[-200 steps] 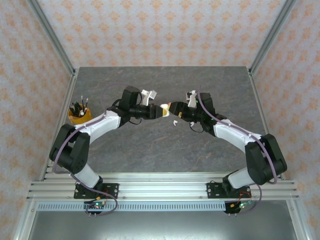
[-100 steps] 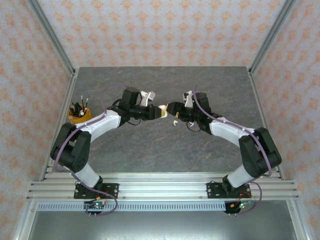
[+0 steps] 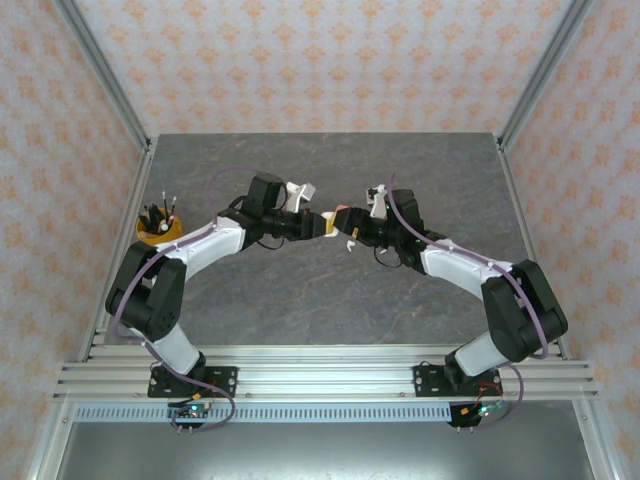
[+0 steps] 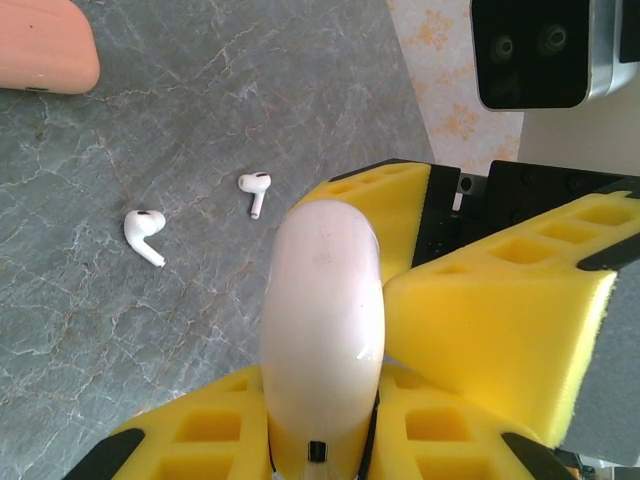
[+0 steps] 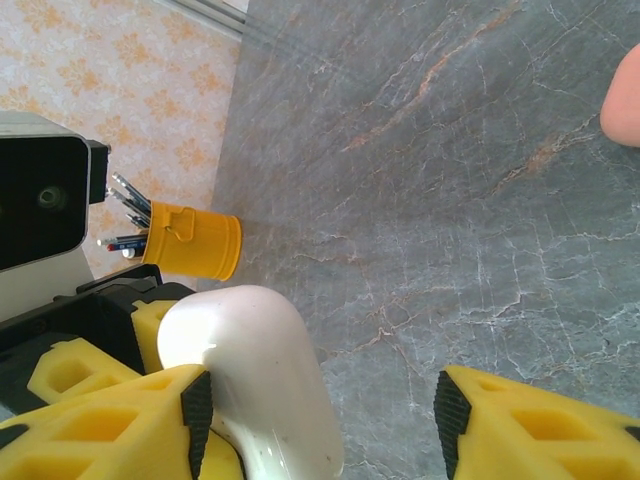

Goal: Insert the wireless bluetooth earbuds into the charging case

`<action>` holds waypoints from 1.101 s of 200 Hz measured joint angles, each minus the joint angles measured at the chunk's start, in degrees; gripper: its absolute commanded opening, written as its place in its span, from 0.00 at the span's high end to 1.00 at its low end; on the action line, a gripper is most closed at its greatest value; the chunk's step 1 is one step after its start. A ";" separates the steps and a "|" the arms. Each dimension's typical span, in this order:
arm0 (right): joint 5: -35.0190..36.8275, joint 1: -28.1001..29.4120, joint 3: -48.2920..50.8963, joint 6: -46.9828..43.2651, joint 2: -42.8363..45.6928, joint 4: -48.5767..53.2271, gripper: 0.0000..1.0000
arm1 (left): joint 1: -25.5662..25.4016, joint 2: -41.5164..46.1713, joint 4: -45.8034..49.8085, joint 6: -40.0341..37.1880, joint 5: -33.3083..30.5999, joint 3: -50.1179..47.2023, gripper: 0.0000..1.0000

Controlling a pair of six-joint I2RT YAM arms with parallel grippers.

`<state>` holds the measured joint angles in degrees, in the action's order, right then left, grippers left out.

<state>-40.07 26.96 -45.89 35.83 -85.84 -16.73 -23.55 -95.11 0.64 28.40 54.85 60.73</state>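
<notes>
Your gray table has both arms reaching in to meet near its middle. A yellow cup full of pens stands off by the table's left edge.

Your left claw is squeezed tight on the white charging case. The case sticks out from between its yellow pads, pointing at the other arm.

Your right claw is partly open and has hold of nothing. The end of the white case sits between its two pads. It is right up against one pad, and the other pad is well away from it.

A pink case lies on the table, near both claws.

Two white earbuds lie loose on the table near the claws. One earbud is a bit farther from the white case than the other earbud. No claw touches them.
</notes>
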 measured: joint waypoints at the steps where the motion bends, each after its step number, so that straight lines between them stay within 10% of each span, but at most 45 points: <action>1: 0.00 -0.02 0.02 0.02 0.00 -0.04 0.40 | 0.00 0.00 0.00 0.02 -0.02 0.00 0.95; 220: -8.41 -7.13 5.81 -0.42 5.18 -2.21 0.52 | -0.09 1.73 -1.57 0.44 2.64 1.64 0.95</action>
<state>-48.49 19.84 -40.07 35.42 -80.66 -18.94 -23.64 -93.38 -0.93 28.84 57.49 62.37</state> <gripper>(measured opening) 0.505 0.207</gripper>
